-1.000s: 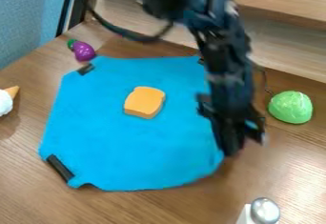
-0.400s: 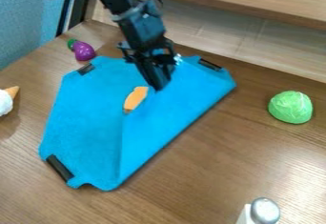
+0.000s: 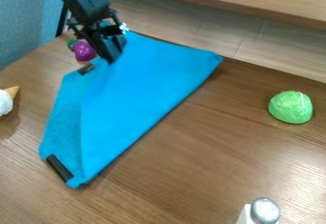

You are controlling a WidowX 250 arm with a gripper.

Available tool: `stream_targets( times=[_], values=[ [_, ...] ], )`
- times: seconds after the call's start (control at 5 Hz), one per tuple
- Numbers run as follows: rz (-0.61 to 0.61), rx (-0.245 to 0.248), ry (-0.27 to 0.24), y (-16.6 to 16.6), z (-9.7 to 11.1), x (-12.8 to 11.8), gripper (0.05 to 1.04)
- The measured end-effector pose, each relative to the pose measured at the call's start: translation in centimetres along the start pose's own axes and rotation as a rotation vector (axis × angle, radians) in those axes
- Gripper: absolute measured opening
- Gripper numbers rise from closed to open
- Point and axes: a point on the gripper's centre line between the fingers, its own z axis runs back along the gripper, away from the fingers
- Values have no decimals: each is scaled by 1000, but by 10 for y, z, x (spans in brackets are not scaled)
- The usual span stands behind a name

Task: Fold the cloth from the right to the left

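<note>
"Cloth [image 3: 143, 89] is on the surface [image 3: 210, 156] with its fold edge running slantwise in the camera view, lol. What's the gripper [image 3: 109, 60] up to?"

"Looks pinched narrow on the cloth's flap, over at the far left near that dark strip [image 3: 86, 69]. I'd call the fold mostly done, just crooked."

"So what goes wrong first?"

"Drag, probably. Pull much further left and the bottom layer could slide along with the flap. Also, see the pointy bit sticking out at the upper right? The pull seems diagonal, so that part may never make it over."

"And the purple toy [image 3: 84, 50]?"

"Yeah, just beside the gripper. Swing low and left and it'd likely get bumped. Tbh I'd worry about letting go too: if the flap's let go too high or too tight, it could flop back or bunch up. Green toy [image 3: 290, 107] is well apart on the right, no drama."
</note>
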Motion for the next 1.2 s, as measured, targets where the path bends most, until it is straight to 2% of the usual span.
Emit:
stream_targets(
  times=[0.4,0.6,0.8,1.0,1.2],
  values=[
    [3,81,48,37,9,4,59],
    [9,108,96,51,0,0,59],
    [14,171,152,69,-7,-3,59],
    [-22,240,247,79,-25,-7,59],
    [-20,276,299,83,-39,-12,84]
  ],
)
